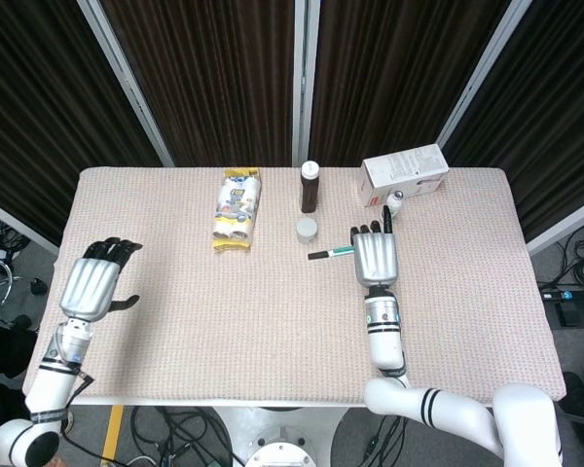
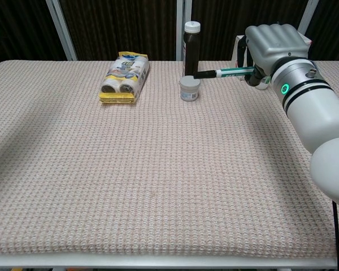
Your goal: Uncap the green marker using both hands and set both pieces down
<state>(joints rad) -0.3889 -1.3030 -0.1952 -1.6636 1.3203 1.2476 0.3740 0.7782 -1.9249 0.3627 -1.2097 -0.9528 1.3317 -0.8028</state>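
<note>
The right hand [image 1: 376, 259] grips the green marker [image 1: 333, 254] level, cap pointing toward the empty, spread left hand [image 1: 92, 289], well apart.

Light is even and bright from overhead, so the worktop [image 1: 175, 321] shows clear weave and only soft, short shadows. The far curtains [image 1: 214, 78] stay very dark. Both views are sharp; the right hand [image 2: 274, 42] carries mild sheen, and a faint shadow dims the chest view's near left.

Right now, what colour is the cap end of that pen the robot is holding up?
Black, on the marker with a green and white barrel, held in the right hand. The chest view shows it best.
</note>
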